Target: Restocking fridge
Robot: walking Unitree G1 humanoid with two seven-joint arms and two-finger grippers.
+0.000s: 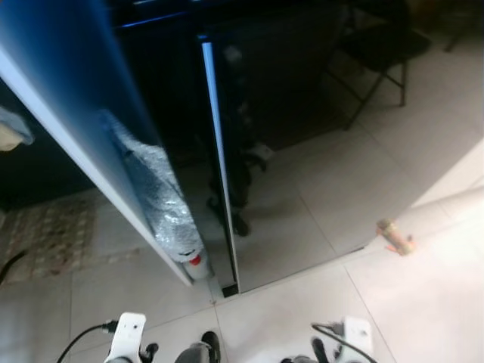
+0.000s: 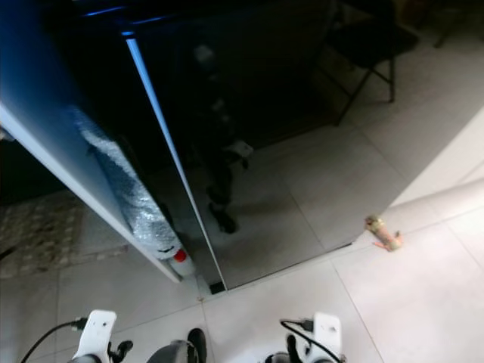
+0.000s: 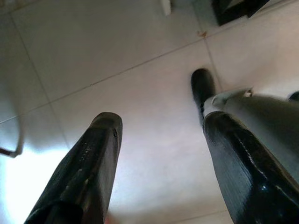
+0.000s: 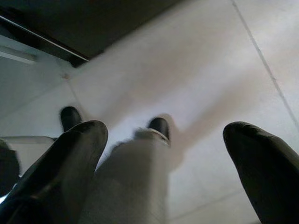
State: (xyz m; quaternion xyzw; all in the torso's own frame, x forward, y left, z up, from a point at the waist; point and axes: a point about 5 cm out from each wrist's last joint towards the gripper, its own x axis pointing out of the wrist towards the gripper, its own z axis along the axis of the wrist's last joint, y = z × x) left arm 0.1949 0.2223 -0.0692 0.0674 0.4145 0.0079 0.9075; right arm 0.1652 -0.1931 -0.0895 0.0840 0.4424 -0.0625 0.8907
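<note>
- Fridge: tall, dark, glossy front; stands on pale tiled floor straight ahead of robot. Front reflects the tiles and a dark upright figure, blurred.
- Side panel: beside the shut fridge on robot's left, blue-lit face w/ white edge, running diagonally down to the floor.
- Bottle: on the floor in the gap between panel and fridge, wrapped in crinkly clear/silver plastic, white base w/ red mark at bottom end, near floor level.
- Bright vertical strip: edge of the fridge body, between the gap and glossy front.
- Small item: tan/pink, lying on tiles to robot's right, close to fridge; too blurred to identify.
- Folding chair: dark, reflected in the fridge's front, upper right.
- Rug: patterned, left, behind the panel.
- Left gripper: hangs low, pointing at floor; two black fingers spread apart, nothing between them. Robot's leg and black foot beside it.
- Right gripper: also low over tiles; fingers set wide, holding nothing. Grey leg and black feet seen through the gap.
- White wrist units w/ cables: at lower edge of head view, both arms down by robot's sides.
</note>
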